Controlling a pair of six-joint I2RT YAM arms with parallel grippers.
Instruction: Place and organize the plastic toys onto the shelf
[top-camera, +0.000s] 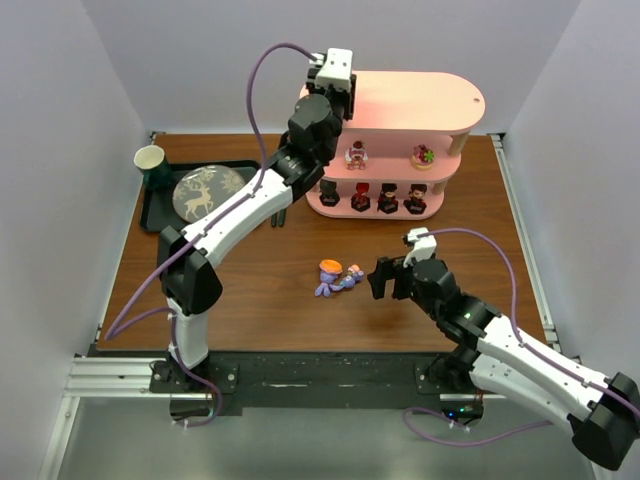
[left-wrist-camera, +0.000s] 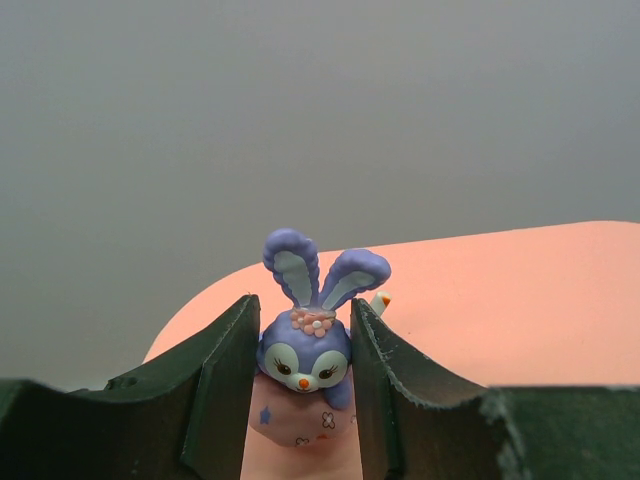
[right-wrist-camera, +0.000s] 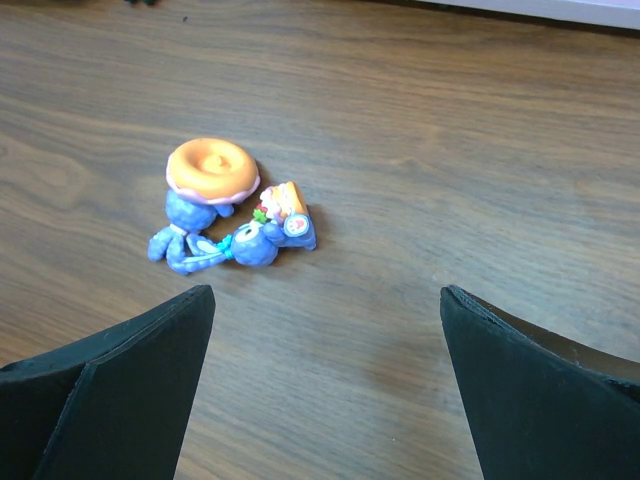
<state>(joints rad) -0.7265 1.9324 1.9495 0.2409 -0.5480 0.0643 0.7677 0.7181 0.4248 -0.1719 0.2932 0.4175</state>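
The pink shelf (top-camera: 420, 100) stands at the back right. My left gripper (top-camera: 330, 75) is at the left end of its pale top (left-wrist-camera: 520, 300), shut on a purple-blue bunny toy (left-wrist-camera: 305, 360) that rests upright on the top. Two pink/red toys (top-camera: 356, 155) (top-camera: 423, 156) sit on the middle tier. Several dark toys (top-camera: 388, 198) line the bottom tier. Two more bunny toys lie on the table, one with an orange ring on its head (right-wrist-camera: 205, 185) and one on its side (right-wrist-camera: 265, 235). My right gripper (right-wrist-camera: 325, 292) is open just right of them (top-camera: 385, 280).
A black tray (top-camera: 150, 210) with a patterned plate (top-camera: 205, 190) lies at the back left, with a green cup (top-camera: 150, 160) at its far corner. The wooden table (top-camera: 250, 300) is walled by grey panels.
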